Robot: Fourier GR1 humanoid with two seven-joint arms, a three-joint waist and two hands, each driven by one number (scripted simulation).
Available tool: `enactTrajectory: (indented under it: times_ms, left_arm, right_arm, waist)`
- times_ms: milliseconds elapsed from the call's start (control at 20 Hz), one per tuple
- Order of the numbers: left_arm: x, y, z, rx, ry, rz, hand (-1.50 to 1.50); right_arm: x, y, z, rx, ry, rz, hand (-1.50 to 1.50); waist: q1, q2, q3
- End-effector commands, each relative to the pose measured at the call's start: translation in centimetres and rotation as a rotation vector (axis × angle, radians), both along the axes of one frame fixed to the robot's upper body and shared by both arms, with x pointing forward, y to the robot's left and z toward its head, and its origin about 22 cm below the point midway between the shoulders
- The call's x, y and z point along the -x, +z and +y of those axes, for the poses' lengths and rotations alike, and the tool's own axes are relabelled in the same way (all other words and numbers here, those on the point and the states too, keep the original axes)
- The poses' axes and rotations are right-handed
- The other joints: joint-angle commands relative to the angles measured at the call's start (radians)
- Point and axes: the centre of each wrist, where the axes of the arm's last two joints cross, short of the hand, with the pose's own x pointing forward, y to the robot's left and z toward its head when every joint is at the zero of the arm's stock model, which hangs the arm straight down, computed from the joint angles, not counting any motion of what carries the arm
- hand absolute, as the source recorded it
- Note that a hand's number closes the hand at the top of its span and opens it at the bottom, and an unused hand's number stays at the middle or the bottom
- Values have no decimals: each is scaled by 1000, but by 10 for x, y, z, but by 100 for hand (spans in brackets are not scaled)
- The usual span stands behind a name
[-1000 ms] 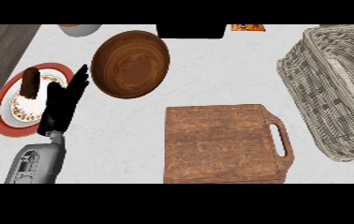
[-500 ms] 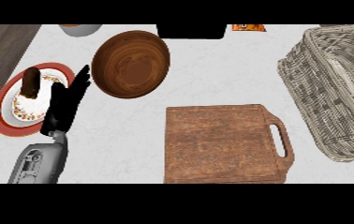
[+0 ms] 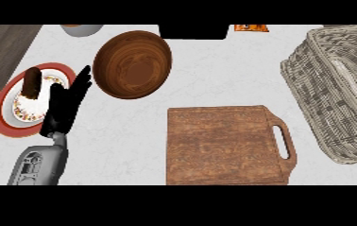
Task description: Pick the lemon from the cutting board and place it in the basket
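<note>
The wooden cutting board (image 3: 223,144) lies at the lower middle of the counter with its handle to the right; nothing lies on it. No lemon shows anywhere. A grey wicker basket (image 3: 327,88) stands at the right edge, partly cut off; what I see of its inside holds nothing. My left hand (image 3: 63,108) rests open at the left, fingers straight and pointing up, between the plate and the bowl. My right hand is out of view.
A brown wooden bowl (image 3: 134,64) sits at the upper left. A red-rimmed plate (image 3: 21,104) with a dark brown item on it lies at the far left. A black object (image 3: 194,31), a grey dish (image 3: 80,29) and an orange packet (image 3: 251,28) line the back edge.
</note>
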Motion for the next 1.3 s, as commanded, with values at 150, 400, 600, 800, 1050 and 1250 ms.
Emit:
enactTrajectory:
  times_ms: [150,400,600,800,1050,1250]
  left_arm:
    - [-11,4,-8,-6,-3,4,0]
    - [-4,5,-2,11,-3,9,0]
    - [-2,-1,-15,3,-3,-5,0]
    - [7,2,12,11,11,-22,0]
    - [1,-12,3,7,16,4,0]
    - [4,7,28,-4,4,2,0]
  right_arm:
    - [-15,-42,-11,-213,-37,-20,-150]
    - [-12,-29,-20,-258,-13,-156,-150]
    - [-1,-48,-34,-314,-96,-337,-150]
    - [26,-25,-75,-358,-213,-447,-150]
    - [51,-6,-102,-449,-304,-434,-150]
    - [107,-22,-149,-491,-356,-453,-150]
  waist:
    - [7,5,1]
    - [2,0,0]
    - [3,3,1]
    - [1,2,1]
    - [-14,0,0]
    - [-12,-1,1]
